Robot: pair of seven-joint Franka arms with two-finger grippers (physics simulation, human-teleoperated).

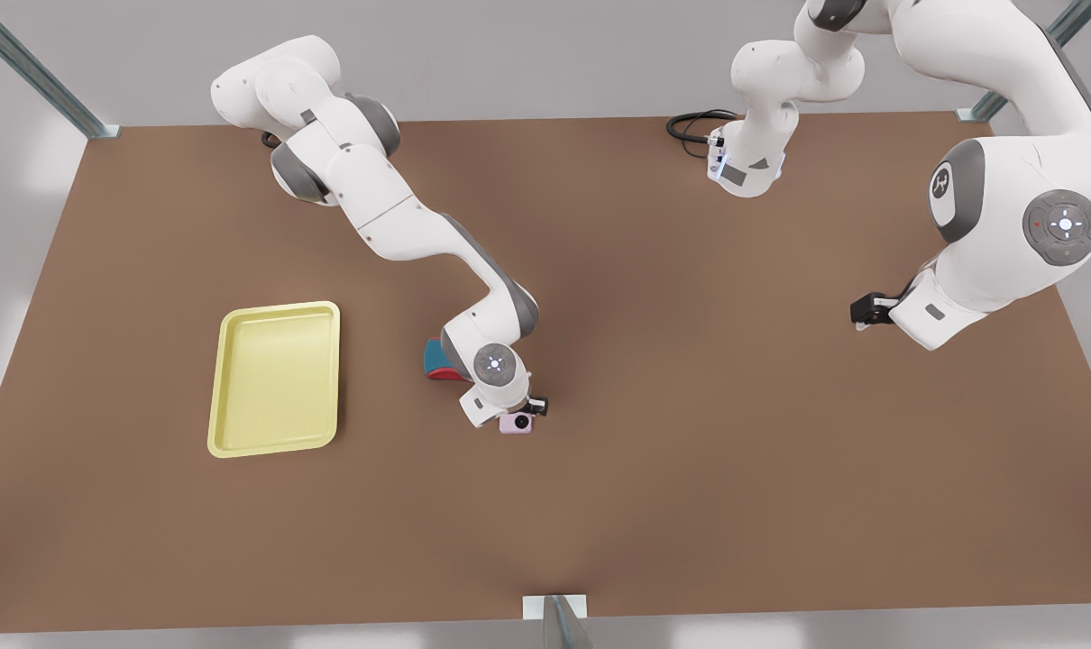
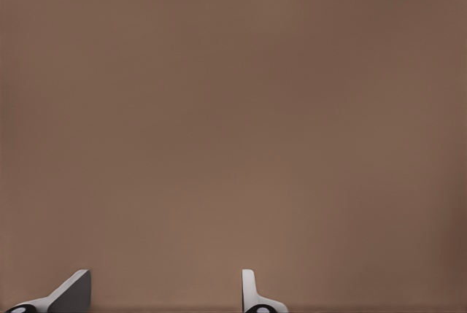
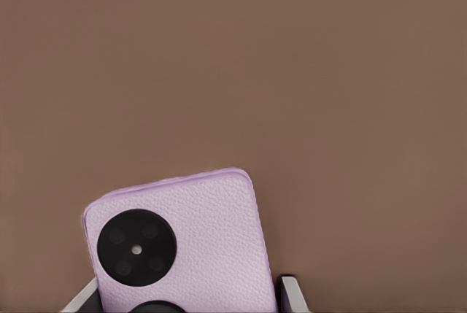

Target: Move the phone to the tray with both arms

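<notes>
The phone (image 1: pixel 516 423) is lying flat on the brown table (image 1: pixel 690 406), well to the front view's right of the tray (image 1: pixel 275 379). The right gripper (image 1: pixel 520 416) is hanging directly over it, and in the right wrist view the phone (image 3: pixel 182 247), pale pink with a black round lens showing and a second one partly cut off, is sitting between two pale fingertips (image 3: pixel 290 292), one on each side of its body. The jaws are standing wide around the phone, close along its edges; whether they are actually pressing on it I cannot tell.

The teal-and-red mouse (image 1: pixel 437 361) is resting on the table just behind that arm's wrist, between the phone and the tray but much nearer the phone, and the arm is partly covering it.

The tray is lying flat, its long sides running away from the camera, and nothing is sitting in it.

The left gripper (image 1: pixel 863 313) is waiting far from the tray, on the far side of the phone from it. In the left wrist view its fingers (image 2: pixel 71 292) are standing wide apart over bare table, with nothing between them.

A black cable (image 1: pixel 694 124) is looping on the table by the base of the left arm.
</notes>
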